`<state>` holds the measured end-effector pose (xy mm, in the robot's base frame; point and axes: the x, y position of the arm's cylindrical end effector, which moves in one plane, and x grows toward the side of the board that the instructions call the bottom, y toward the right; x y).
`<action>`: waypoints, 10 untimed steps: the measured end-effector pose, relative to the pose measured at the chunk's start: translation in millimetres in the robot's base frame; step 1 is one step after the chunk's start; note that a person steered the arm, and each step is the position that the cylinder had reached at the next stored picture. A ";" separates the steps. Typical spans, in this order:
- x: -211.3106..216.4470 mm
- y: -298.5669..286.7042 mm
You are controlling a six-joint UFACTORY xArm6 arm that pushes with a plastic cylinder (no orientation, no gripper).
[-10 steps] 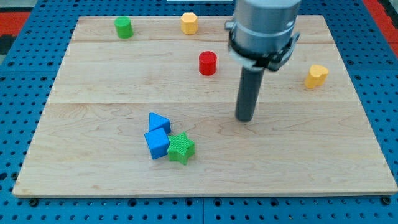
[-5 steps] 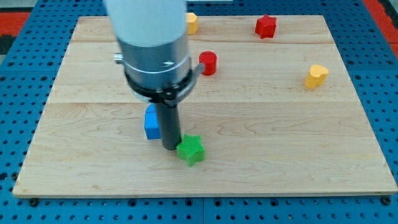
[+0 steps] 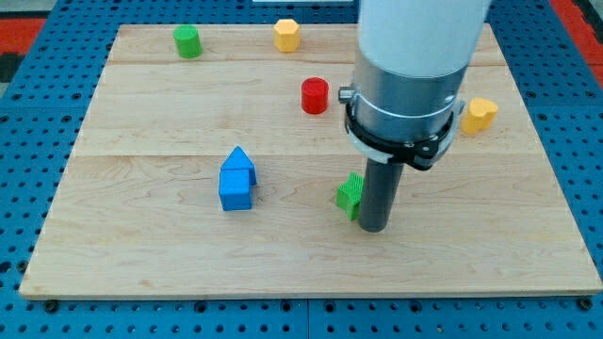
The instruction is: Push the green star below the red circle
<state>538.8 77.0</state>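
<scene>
The green star (image 3: 350, 194) lies on the wooden board, below and slightly right of the red circle (image 3: 315, 96). My tip (image 3: 374, 228) rests on the board right against the star's right side, and the rod hides part of the star. The red circle stands in the upper middle of the board, well apart from the star.
A blue triangle (image 3: 239, 163) and blue cube (image 3: 236, 191) sit together at the left of centre. A green cylinder (image 3: 187, 41) and a yellow hexagon (image 3: 286, 35) stand near the view's top. A yellow block (image 3: 480, 114) is at the right, partly behind the arm.
The green star has moved right and up, away from the blue blocks, to below the red circle. My tip has gone from the star's left side to its right side.
</scene>
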 end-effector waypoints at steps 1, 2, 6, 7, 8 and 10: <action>-30.4 -66.8; -50.4 -130.0; -92.0 6.6; -127.3 6.7; -140.6 56.1; -135.2 -61.3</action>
